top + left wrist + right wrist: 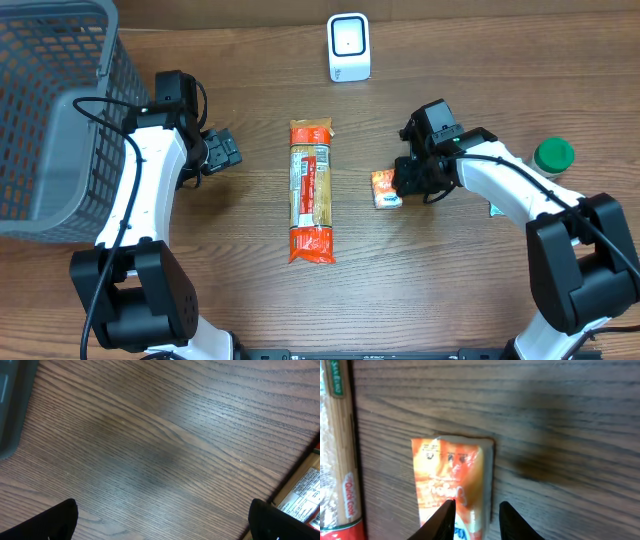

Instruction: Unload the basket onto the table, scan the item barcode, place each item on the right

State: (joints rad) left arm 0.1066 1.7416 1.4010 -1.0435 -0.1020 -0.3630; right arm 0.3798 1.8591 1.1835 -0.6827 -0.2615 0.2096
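The small orange packet (386,188) lies flat on the wooden table (240,260), right of centre in the overhead view. The right gripper (409,180) is down at its right end. In the right wrist view the packet (452,480) fills the lower middle of the frame. The two fingertips (446,519) stand a narrow way apart at the bottom edge. One is over the packet's face and the other is just past its right edge, so that edge sits in the gap. The jaws are only partly open, and no firm hold on the packet shows.

Just left of the packet in the overhead frame, near but apart, a long pack of spaghetti (311,192) with orange-red ends lies lengthwise at the centre of the table. A white scanner (348,47) stands upright at the upper middle, well apart from both.

The left gripper (222,150) sits left of the spaghetti. In its wrist view the jaws are spread wide, with black fingertips (60,521) in the bottom corners and bare wood between them, gripping nothing.

A grey mesh basket (50,120) fills the upper left of the overhead frame. A jar with a green lid (553,155) stands at the right edge.
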